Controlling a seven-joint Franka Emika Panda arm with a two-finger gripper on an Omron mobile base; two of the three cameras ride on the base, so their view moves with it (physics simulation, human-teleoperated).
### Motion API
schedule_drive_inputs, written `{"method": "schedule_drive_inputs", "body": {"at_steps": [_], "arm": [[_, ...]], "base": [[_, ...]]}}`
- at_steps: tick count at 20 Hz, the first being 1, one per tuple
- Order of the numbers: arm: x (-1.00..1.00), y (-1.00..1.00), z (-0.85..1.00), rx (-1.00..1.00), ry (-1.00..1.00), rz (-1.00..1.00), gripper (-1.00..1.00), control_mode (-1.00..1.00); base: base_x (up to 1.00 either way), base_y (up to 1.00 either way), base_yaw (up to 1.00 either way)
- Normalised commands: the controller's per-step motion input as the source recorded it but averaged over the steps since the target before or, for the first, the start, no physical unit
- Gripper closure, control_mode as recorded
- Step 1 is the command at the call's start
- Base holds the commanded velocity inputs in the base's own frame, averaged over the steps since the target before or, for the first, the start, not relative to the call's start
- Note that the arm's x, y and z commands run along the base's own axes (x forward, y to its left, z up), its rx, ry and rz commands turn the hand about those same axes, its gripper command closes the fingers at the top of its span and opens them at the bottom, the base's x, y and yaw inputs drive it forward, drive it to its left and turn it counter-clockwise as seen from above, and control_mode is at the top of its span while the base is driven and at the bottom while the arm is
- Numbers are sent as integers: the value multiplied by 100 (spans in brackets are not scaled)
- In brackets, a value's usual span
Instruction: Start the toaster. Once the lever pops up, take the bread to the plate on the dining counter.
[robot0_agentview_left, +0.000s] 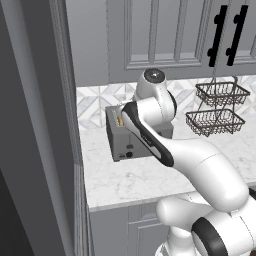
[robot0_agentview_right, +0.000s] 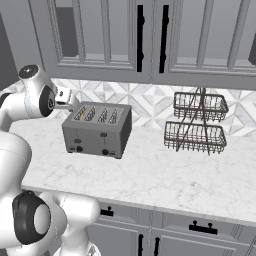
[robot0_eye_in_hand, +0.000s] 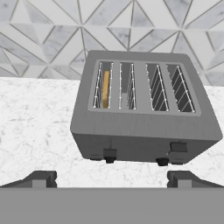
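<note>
Open gripper (robot0_eye_in_hand: 111, 178) hanging in front of the toaster (robot0_eye_in_hand: 144, 109), holding nothing.

Its two fingertips (robot0_eye_in_hand: 40, 178) stand wide apart, short of the front face. The bread (robot0_eye_in_hand: 105, 89) sits upright in the leftmost slot; a wire basket rack (robot0_agentview_right: 196, 122) stands well apart on the same counter.

From the left base view you look forward and down past the arm (robot0_agentview_left: 200, 165) at the toaster (robot0_agentview_left: 120, 142). From the right base view you see the same toaster (robot0_agentview_right: 97, 130) and baskets (robot0_agentview_right: 196, 122). Your hand view sits close above the toaster (robot0_eye_in_hand: 144, 109), facing the tiles.
</note>
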Motion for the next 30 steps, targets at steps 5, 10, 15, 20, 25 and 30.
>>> {"method": "schedule_drive_inputs", "body": {"at_steps": [5, 10, 15, 20, 25, 30], "arm": [[0, 0, 0, 0, 0, 0, -100, -100], [0, 0, 0, 0, 0, 0, -100, -100], [0, 0, 0, 0, 0, 0, -100, -100], [0, 0, 0, 0, 0, 0, -100, -100], [0, 0, 0, 0, 0, 0, -100, -100], [0, 0, 0, 0, 0, 0, -100, -100]], "base": [[0, 0, 0], [0, 0, 0], [0, 0, 0], [0, 0, 0], [0, 0, 0], [0, 0, 0]]}}
